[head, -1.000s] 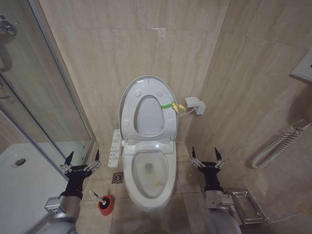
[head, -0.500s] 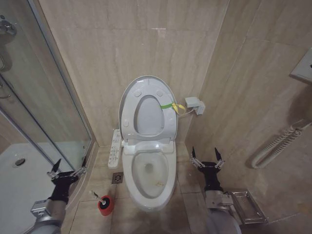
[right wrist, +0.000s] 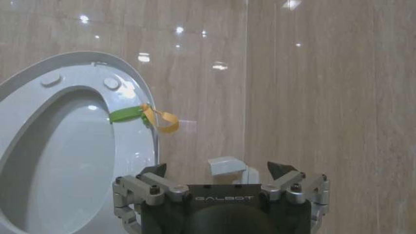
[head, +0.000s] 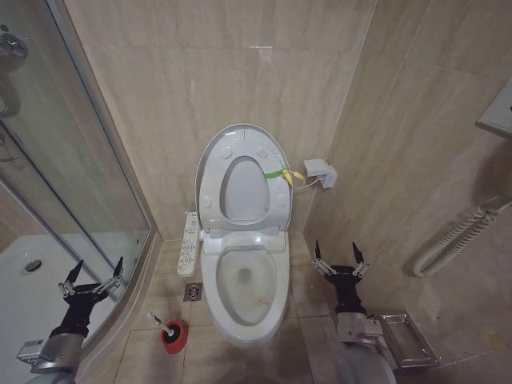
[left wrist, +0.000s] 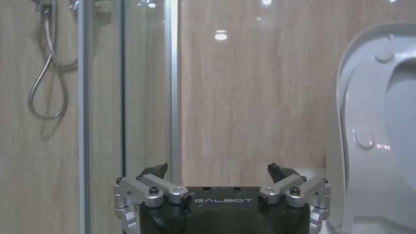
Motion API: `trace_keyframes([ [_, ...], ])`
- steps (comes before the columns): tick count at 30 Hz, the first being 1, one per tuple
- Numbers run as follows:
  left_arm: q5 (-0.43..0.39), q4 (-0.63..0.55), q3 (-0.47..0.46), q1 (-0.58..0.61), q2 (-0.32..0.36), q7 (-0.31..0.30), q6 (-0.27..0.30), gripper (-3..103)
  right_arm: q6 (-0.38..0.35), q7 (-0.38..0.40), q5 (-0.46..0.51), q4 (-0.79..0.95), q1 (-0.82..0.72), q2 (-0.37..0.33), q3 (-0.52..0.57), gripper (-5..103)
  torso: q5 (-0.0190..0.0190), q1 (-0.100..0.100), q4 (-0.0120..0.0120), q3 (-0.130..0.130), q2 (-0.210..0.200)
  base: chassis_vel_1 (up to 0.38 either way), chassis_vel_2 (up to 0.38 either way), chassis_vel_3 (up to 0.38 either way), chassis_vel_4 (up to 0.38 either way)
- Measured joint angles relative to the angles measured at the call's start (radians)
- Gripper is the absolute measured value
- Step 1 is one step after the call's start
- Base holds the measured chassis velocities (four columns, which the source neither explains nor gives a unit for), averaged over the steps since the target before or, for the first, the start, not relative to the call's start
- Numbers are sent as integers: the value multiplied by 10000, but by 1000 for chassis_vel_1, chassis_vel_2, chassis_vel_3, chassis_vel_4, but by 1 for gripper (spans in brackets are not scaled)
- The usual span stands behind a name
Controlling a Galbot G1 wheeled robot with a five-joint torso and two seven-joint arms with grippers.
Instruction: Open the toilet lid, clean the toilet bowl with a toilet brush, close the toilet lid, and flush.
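Glossy white oval toilet lid [head: 240,176] stands upright, long axis toward 12 o'clock; my left gripper [head: 90,278] and right gripper [head: 339,254] are released, empty.

Small bathroom w/ glossy beige stone-look wall tiles [head: 240,88], ceiling-light glare spots on them. Floor: matching beige tiles [head: 316,340], square metal floor drain [head: 193,292] set in. Glass shower enclosure w/ silver metal frame [head: 96,136] on left, white shower tray [head: 24,308] inside, chrome shower hose [left wrist: 44,73] hanging on wall. White corrugated hose [head: 456,240] on right wall.
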Motion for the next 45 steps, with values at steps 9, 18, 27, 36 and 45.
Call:
trace_keyframes([
  [9, 164, 226, 110, -167, -684, -249, 83, 100, 0, 0, 0, 1, 0, 0, 0, 100, 2, 0, -1, 0, 0, 0, 0, 0, 0],
  [18, 748, 301, 817, 66, -782, -741, 89, 100, 0, 0, 0, 0, 0, 0, 0, 100, 3, 0, 0, 0, 0, 0, 0, 0, 0],
  [27, 1100, 1245, 1224, 292, -924, -722, -416, 100, 0, -1, 0, 1, 0, 0, 0, 100, 2, 0, 0, 0, 0, 0, 0, 0, 0],
  [36, 1158, 2046, 1532, 471, -761, -847, -433, 100, 0, 0, 0, 0, 0, 0, 0, 100, 2, 0, 0, 0, 0, 0, 0, 0, 0],
  [45, 1503, 2883, 1805, 495, -805, -857, -758, 100, 0, 0, 0, 0, 0, 0, 0, 100, 2, 0, 0, 0, 0, 0, 0, 0, 0],
])
